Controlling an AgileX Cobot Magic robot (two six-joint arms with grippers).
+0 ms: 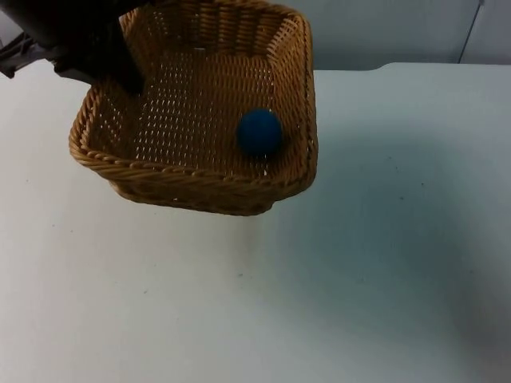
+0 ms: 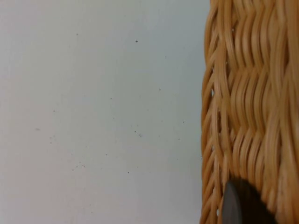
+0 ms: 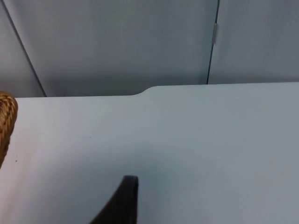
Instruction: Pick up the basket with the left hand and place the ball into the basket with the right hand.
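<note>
Basket (image 1: 200, 171) of woven tan wicker, ribbed and rough, faintly glossy on its strands; ball (image 1: 259, 132) deep blue, matt, slightly fuzzy; table (image 1: 359, 279) white, smooth, matt, finely speckled; wall (image 3: 117, 42) grey, smooth.

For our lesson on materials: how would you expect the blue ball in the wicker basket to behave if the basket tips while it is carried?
The blue ball is round, so it would probably roll toward the lower wall. The basket, held at one rim by the left pincer, looks tilted, and the ball already lies near a wall. The walls look high enough to keep it in.
</note>
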